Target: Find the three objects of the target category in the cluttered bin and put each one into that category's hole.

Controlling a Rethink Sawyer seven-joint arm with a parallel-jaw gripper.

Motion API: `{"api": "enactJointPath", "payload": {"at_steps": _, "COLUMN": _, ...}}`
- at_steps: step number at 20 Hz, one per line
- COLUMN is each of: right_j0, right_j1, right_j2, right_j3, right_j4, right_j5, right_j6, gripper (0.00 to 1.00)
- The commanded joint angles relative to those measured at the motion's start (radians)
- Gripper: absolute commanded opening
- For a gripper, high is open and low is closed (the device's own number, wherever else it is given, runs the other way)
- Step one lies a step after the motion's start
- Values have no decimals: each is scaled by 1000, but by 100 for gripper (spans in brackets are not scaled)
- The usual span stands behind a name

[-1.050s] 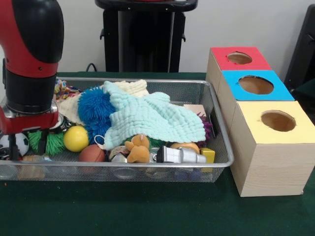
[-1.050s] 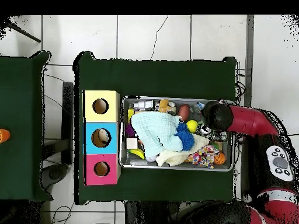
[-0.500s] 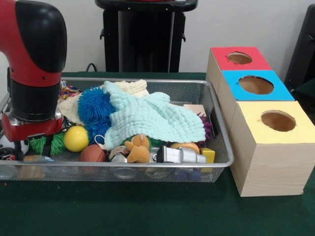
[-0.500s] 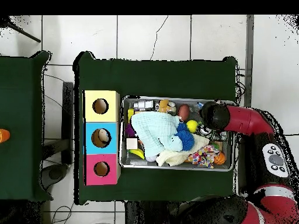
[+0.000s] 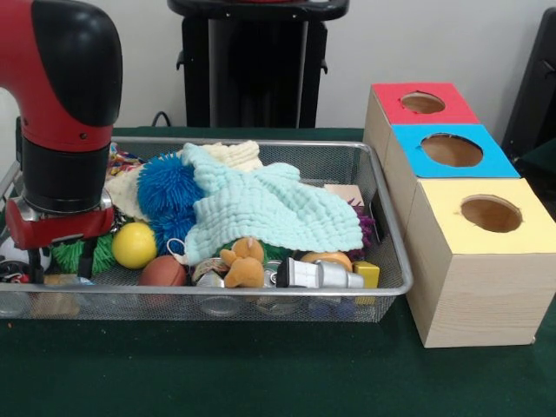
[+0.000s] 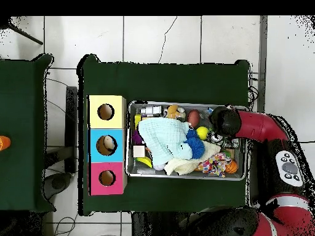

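The wire mesh bin (image 5: 261, 300) holds a mint cloth (image 5: 261, 204) draped over a blue spiky ball (image 5: 165, 187), with a yellow ball (image 5: 134, 245), a brown ball (image 5: 162, 271), an orange plush (image 5: 243, 261) and a silver can (image 5: 321, 275) along its front. My gripper (image 5: 61, 262) hangs low in the bin's left end, open, one finger in front of a green spiky toy (image 5: 71, 252). Nothing is lifted. In the overhead view the arm's head (image 6: 224, 121) hides the gripper. Beside the bin stand a red box (image 5: 421, 104), a blue box (image 5: 450, 152) and a yellow box (image 5: 486, 217), each with a round hole.
A yellow block (image 5: 367, 274) lies at the bin's front right corner, and a black and white ball (image 5: 10, 261) is at its left end. The overhead view shows the bin's rim (image 6: 184, 177), the boxes (image 6: 106, 144) beside it, and a second green table with an orange thing (image 6: 3, 142).
The arm has shifted slightly rightward in the front view and sunk a little deeper into the bin's left end. The fingers stay spread. The objects have not moved.
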Motion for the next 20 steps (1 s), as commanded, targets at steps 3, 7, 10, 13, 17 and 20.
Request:
{"api": "enactJointPath", "payload": {"at_steps": 3, "right_j0": 14, "right_j1": -20, "right_j2": 74, "right_j3": 67, "right_j4": 24, "right_j5": 11, "right_j6": 89, "gripper": 100}}
{"api": "enactJointPath", "payload": {"at_steps": 7, "right_j0": 35, "right_j1": -20, "right_j2": 65, "right_j3": 105, "right_j4": 32, "right_j5": -25, "right_j6": 149, "gripper": 100}}
{"api": "enactJointPath", "payload": {"at_steps": 10, "right_j0": 44, "right_j1": -13, "right_j2": 60, "right_j3": 113, "right_j4": 35, "right_j5": -38, "right_j6": 168, "gripper": 100}}
{"api": "enactJointPath", "payload": {"at_steps": 13, "right_j0": 49, "right_j1": -12, "right_j2": 57, "right_j3": 110, "right_j4": 36, "right_j5": -40, "right_j6": 167, "gripper": 100}}
{"api": "enactJointPath", "payload": {"at_steps": 17, "right_j0": 53, "right_j1": -7, "right_j2": 59, "right_j3": 98, "right_j4": 41, "right_j5": -35, "right_j6": 161, "gripper": 100}}
{"api": "enactJointPath", "payload": {"at_steps": 20, "right_j0": 49, "right_j1": 10, "right_j2": 69, "right_j3": 75, "right_j4": 45, "right_j5": -29, "right_j6": 143, "gripper": 100}}
